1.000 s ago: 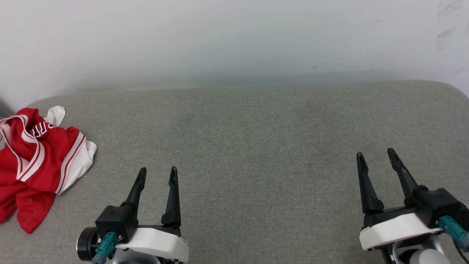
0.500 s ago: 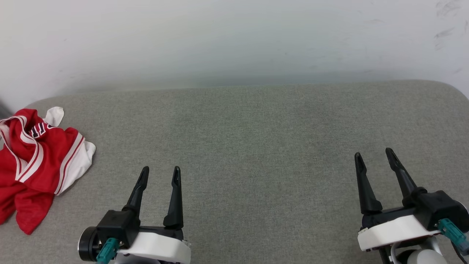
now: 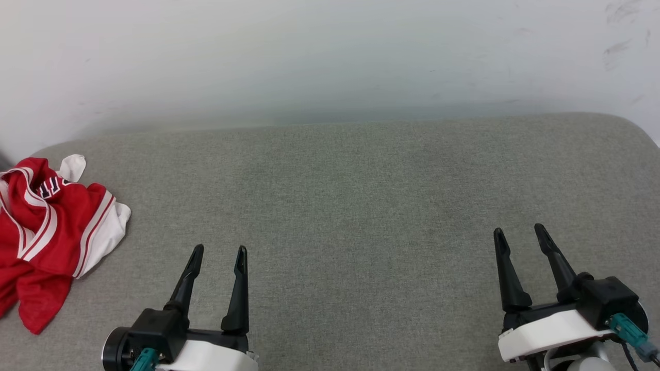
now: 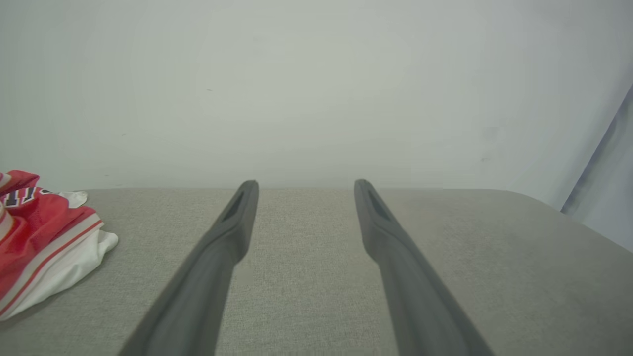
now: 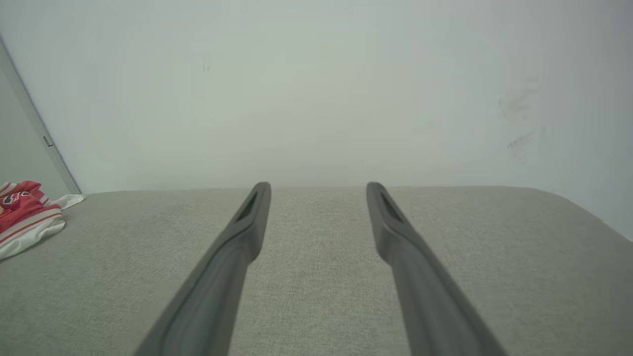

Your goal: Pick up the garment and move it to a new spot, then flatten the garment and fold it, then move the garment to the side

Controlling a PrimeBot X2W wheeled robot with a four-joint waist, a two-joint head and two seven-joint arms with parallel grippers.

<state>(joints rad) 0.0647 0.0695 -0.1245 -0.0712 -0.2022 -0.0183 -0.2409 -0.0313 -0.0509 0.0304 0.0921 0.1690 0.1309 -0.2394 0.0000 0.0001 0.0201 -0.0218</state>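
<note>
garment [image 3: 51, 232]: crumpled red-and-white heap at the far left edge of the grey fabric surface [image 3: 361, 206]
direction: left of the left hand [image 3: 219, 250] and slightly ahead, well apart
axis: none clear, heap runs roughly near-to-far
nearer: left hand; right hand [image 3: 518, 229] is far across
hands: both spread apart, empty
change: both hands sit lower in the head view than a second ago; heap unchanged

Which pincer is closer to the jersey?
The left pincer; the jersey lies off its left side, while the right pincer is much farther away.
</note>
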